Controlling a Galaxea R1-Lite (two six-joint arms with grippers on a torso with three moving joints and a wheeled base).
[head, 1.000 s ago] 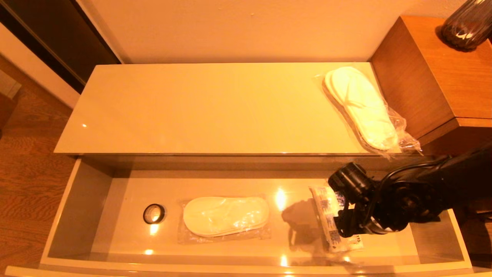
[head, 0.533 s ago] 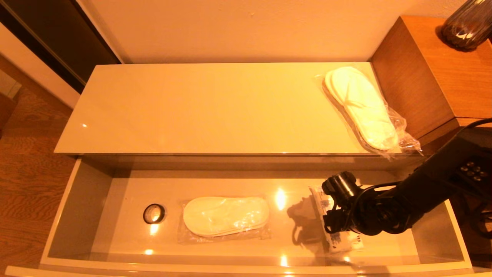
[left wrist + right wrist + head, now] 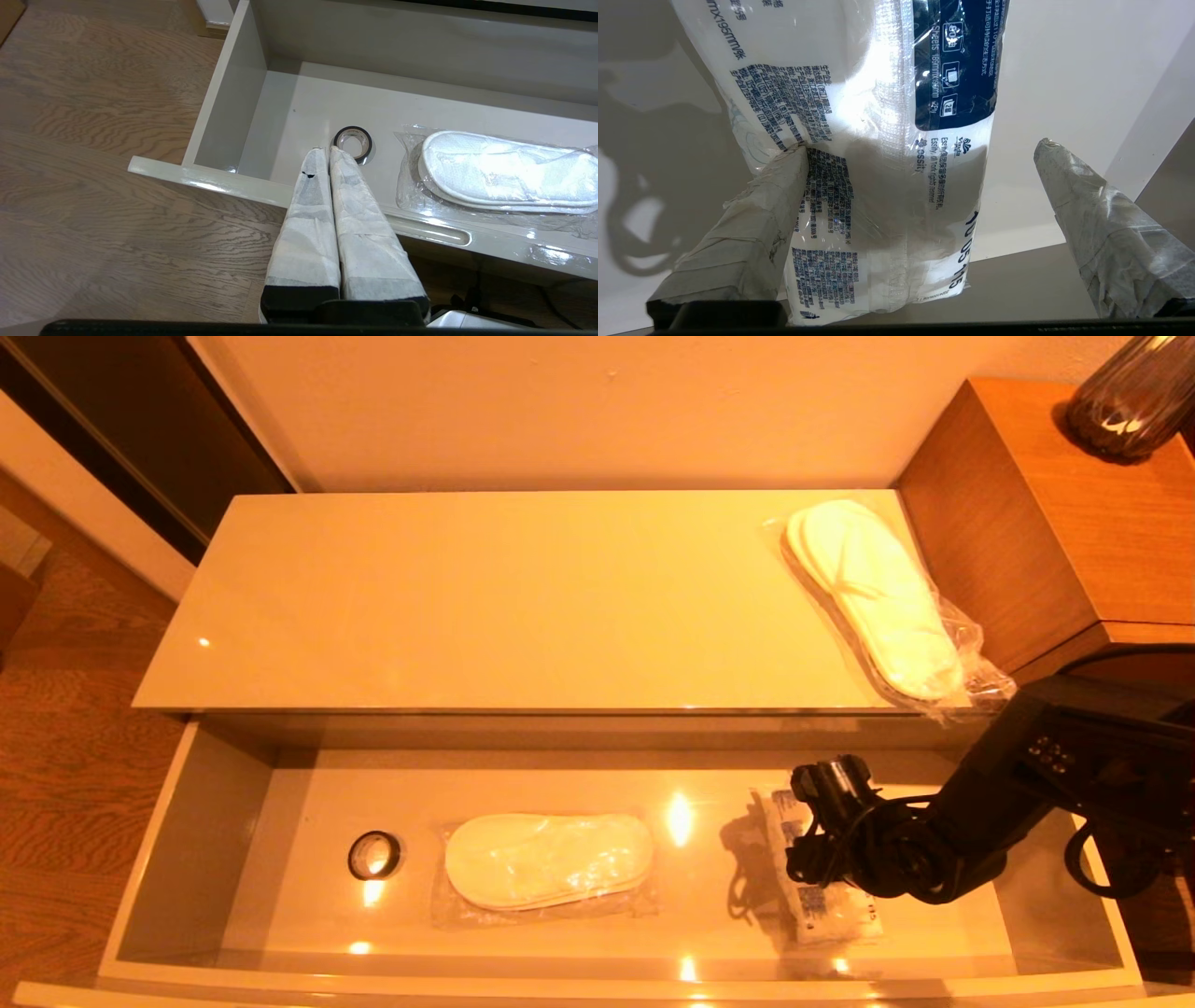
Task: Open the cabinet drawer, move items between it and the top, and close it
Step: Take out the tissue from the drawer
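- Inside the cabinet drawer [image 3: 201, 821], which is pulled fully out, three items lie on the floor: a small black tape ring [image 3: 374, 855] toward the left end, a pair of flat white slippers in a clear bag [image 3: 548, 872] near the middle, and an oblong white packet with blue print [image 3: 815, 887] toward the right end.
- On the top [image 3: 485, 607] a second bagged pair of slippers [image 3: 878, 602] lies at the far right end, its plastic reaching the front edge, just beside the taller brown wooden cabinet [image 3: 1055, 523] that carries a dark vase [image 3: 1130, 397].
- Between the tape ring and the packet the bagged slippers in the drawer lie apart from both; nothing lies on the packet.
- Over the right end of the drawer the right gripper [image 3: 920, 154] reaches down to the packet, the black arm crossing above the drawer's right side.
- Its jaws stand wide apart: in the right wrist view one taped finger [image 3: 752, 219] lies over the packet's printed face, touching or just above it, and the other [image 3: 1101, 224] stands clear beside the packet's edge, over bare drawer floor. The packet is not clamped.
- Outside the drawer's front rail, over the wooden floor [image 3: 93, 140], the left gripper [image 3: 327, 150] hangs idle with its two taped fingers pressed together, holding nothing, its tips pointing toward the tape ring.
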